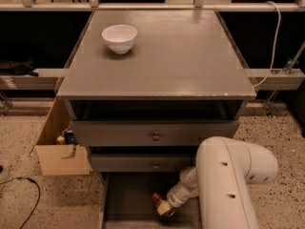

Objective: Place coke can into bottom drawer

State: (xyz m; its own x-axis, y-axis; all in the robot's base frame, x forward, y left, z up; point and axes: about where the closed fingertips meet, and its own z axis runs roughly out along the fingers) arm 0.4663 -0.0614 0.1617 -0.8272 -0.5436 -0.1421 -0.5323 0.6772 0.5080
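Observation:
The bottom drawer [126, 199] stands pulled out below the two knobbed drawers, a shallow grey tray at the bottom of the camera view. My gripper [163, 206] reaches down into it from the right, at the end of the white arm [228, 185]. The coke can [157, 199], small and red, shows at the gripper's tip, low inside the drawer and partly hidden by it. I cannot tell whether the can rests on the drawer floor.
A white bowl [119, 37] stands on the grey cabinet top [181, 56] at the back left. A cardboard box [57, 151] with small items stands on the floor left of the cabinet. A black cable [24, 185] lies on the speckled floor.

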